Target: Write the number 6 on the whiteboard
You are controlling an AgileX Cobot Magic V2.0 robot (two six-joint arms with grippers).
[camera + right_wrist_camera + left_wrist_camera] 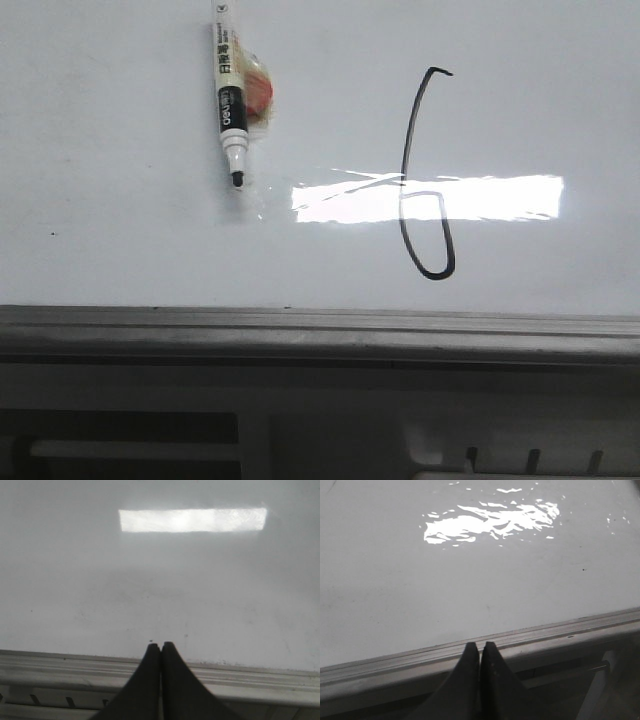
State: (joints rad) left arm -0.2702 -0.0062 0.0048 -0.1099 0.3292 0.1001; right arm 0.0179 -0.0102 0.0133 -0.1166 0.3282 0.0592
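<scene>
1. Glossy white surface fills the scene: the whiteboard (120, 240) lies flat, its grey frame edge nearest the robot, a bright rectangular glare patch (430, 198) across the middle.
2. Task status, judged: the writing looks done. The number 6 (425, 180) sits right of centre in the front view, a thin black line with a small hook on top, a tall curved stem and a narrow closed loop at the base. Nothing seems left but tidying.
3. A marker (229, 105) lies on the board well left of the 6, uncapped, tip toward the robot, touching or overlapping a small pale-and-red object I cannot identify.
4. Left gripper (480, 652): fingers pressed together, holding nothing, over the frame edge.
5. Right gripper (160, 651): likewise pressed together and empty, at the frame edge.
6. View differences: only the front view shows the 6 and the marker, and it shows neither arm. Both wrist views show only bare board, glare, frame and their own fingertips.
</scene>
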